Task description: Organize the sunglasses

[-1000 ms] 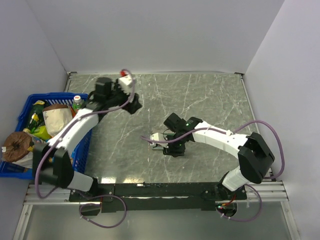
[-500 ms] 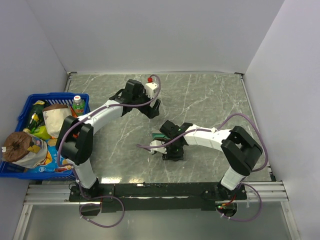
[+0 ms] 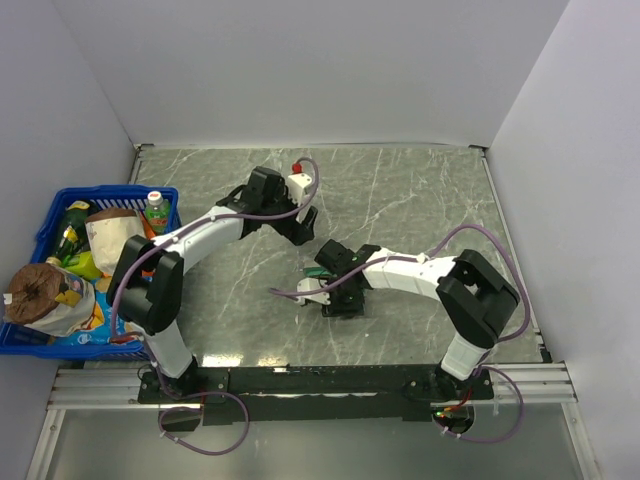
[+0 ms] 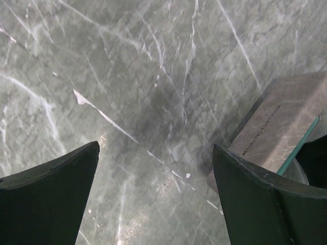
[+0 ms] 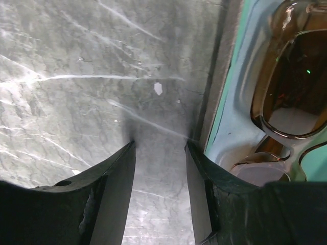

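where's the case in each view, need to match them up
Top external: case mid-table, mostly hidden under the right arm; only a teal sliver shows.
Left wrist: case at the right edge, grey-brown side with a teal rim.
Right wrist: case along the right edge, open, sunglasses on its teal lining.
Shared landmark: the grey marble table with white veins.

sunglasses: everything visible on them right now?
The sunglasses show only in the right wrist view, partly cut off: thick translucent brown rim, plastic by its look, glossy dark brownish lenses. They lie inside the open case, on its teal lining. Only the lining is seen touching them. The temple arms cannot be made out.
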`<move>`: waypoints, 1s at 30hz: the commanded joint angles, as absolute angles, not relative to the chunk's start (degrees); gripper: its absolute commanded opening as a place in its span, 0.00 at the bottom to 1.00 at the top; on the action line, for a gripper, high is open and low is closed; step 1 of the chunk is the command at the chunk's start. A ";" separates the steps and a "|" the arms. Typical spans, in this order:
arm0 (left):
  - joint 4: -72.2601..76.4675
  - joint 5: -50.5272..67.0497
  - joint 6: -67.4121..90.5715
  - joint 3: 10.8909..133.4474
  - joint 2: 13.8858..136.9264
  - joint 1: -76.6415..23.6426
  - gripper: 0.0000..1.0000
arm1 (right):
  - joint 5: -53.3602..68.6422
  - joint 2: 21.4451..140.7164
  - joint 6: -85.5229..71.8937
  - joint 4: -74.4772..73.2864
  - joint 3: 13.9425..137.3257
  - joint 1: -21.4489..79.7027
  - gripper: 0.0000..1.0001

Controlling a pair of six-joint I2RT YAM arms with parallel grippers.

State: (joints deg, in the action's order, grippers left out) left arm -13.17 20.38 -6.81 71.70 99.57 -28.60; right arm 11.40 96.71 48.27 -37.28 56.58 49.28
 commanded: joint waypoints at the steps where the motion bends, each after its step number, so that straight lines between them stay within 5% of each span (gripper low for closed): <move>1: -12.48 18.20 -6.94 70.23 95.36 -28.57 0.97 | 5.36 100.37 49.66 -29.89 57.04 48.43 0.51; 30: -11.34 24.43 -2.38 66.53 93.87 -20.57 0.96 | 6.93 103.02 48.61 -24.70 65.13 38.77 0.51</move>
